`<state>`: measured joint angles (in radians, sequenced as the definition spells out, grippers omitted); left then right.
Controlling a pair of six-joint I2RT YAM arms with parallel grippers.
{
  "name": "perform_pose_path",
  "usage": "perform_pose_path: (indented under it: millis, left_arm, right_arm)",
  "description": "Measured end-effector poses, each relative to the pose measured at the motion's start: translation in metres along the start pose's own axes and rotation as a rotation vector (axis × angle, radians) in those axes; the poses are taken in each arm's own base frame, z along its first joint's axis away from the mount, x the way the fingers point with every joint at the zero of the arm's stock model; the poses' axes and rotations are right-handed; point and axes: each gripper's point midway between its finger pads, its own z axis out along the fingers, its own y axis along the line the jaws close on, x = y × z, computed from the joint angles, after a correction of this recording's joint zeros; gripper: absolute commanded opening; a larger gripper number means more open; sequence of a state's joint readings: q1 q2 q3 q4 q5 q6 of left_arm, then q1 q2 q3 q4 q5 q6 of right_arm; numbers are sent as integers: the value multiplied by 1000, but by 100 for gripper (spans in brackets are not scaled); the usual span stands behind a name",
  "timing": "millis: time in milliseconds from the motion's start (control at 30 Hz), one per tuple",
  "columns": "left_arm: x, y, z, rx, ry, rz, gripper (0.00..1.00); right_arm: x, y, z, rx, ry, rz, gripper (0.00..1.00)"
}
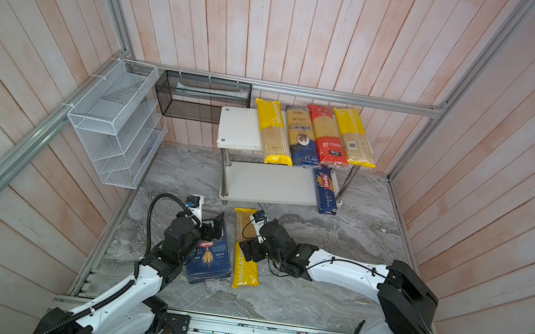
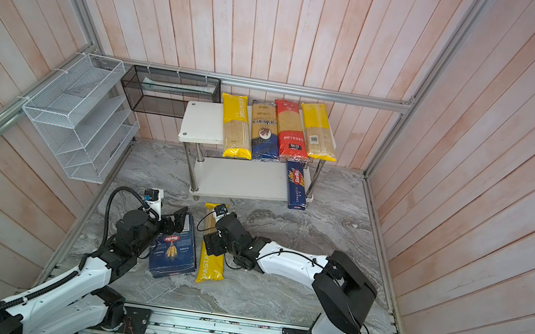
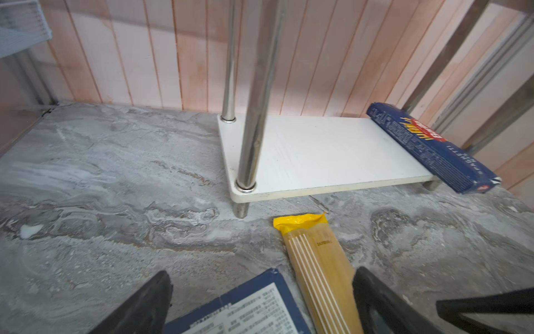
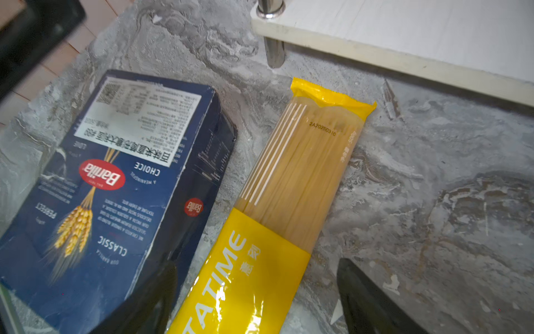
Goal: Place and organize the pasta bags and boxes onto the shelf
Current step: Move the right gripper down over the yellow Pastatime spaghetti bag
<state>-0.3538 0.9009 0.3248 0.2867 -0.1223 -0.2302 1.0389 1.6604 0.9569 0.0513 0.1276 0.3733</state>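
Lower board (image 1: 267,184) bare left of Spaghetti box (image 1: 326,192); front chrome posts (image 1: 224,172) flank entry.

Yellow PASTATIME bag (image 4: 289,188) beside wide Barilla box (image 4: 115,188), between parted jaws

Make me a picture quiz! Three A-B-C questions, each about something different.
1. How many things lie on the shelf's top board? A) four B) two C) six
2. Where is the narrow Barilla box? A) top board B) black basket C) lower board
3. The right end effector is: A) shut on the narrow box B) open over the loose yellow bag C) lifting the wide box

Answers:
1 A, the PASTATIME bag, gold-blue bag, red bag and plain yellow bag lie there.
2 C, it rests on that board's end.
3 B, its fingers stand wide apart, one each side of the bag.
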Motion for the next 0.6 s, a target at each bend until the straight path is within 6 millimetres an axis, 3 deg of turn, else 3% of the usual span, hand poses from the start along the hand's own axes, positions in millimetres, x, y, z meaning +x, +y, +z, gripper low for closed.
perform_pose_path:
  millis: [300, 600]
  left_arm:
    - [-3, -3, -3, 26, -6, -3, 100]
    - [-2, -6, -3, 43, -2, -2, 100]
  right_arm:
    - [25, 0, 34, 43, 115, -33, 90]
    - [35, -12, 43, 118, 163, -44, 90]
